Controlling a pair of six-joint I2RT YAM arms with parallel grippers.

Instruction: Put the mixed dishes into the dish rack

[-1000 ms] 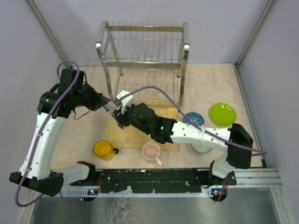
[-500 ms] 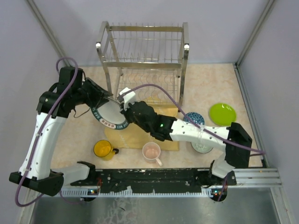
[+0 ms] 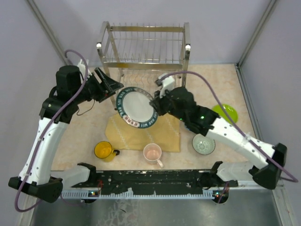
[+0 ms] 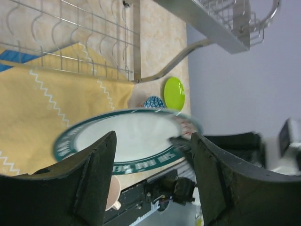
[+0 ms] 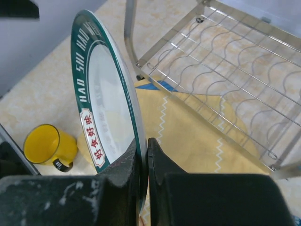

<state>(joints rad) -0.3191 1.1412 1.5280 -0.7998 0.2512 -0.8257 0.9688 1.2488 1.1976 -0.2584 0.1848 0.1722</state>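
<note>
The white plate with a dark green rim hangs tilted above the yellow cloth, in front of the dish rack. My right gripper is shut on its right rim; the wrist view shows the rim of the plate pinched edge-on between the fingers. My left gripper stands open just left of the plate, apart from it, and the plate shows beyond its spread fingers. The yellow mug, pale pink mug and grey-green bowl sit near the front. The lime-green plate lies at the right; the blue bowl shows beside it.
The yellow patterned cloth lies under the raised plate and reaches under the rack's lower shelf. The rack's steel posts stand right behind both grippers. Grey walls close in the table on the left, back and right.
My left gripper opened and let go of the plate, then moved slightly up and toward the rack. My right gripper shut on the plate's rim and carried it right and toward the rack.
</note>
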